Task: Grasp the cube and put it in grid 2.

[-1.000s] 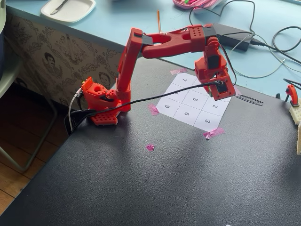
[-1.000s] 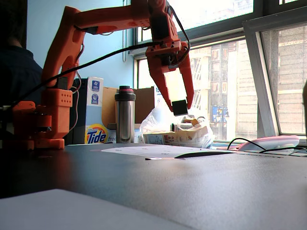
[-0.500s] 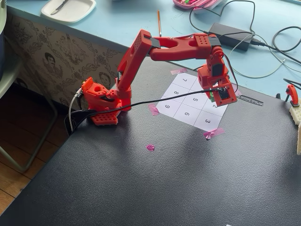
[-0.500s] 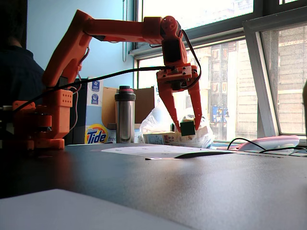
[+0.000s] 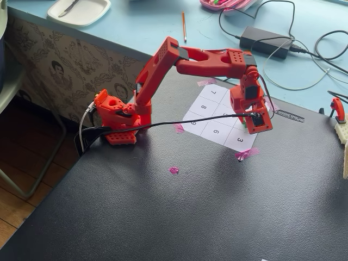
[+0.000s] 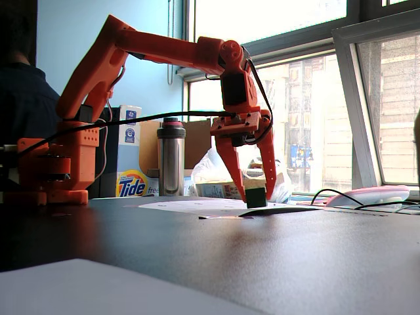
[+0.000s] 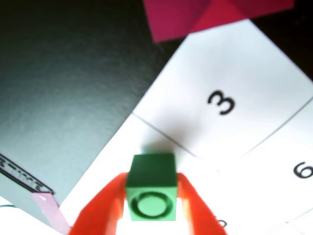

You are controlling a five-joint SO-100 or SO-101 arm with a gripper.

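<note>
While the red pincer (image 7: 149,215) pinches the green cube (image 7: 151,186) by its two sides, stud up, it hangs low over the white numbered sheet (image 5: 209,130) on the black bench (image 5: 163,206), apparently at the cell beside the "3" square (image 7: 222,103), likely for release there.

Red plastic robot arm (image 5: 179,60) mounted at the left of a black matte tabletop (image 5: 163,212), reaching right over a white paper sheet of numbered squares (image 5: 215,117); red two-finger gripper (image 5: 260,128) pointing down at the sheet's right side, jaw spacing not readable here; pink tape strips (image 5: 246,154) on the sheet's corners; small pink tape spot (image 5: 173,170) apart in front; thin black cable (image 5: 185,122) strung from base to gripper.
</note>
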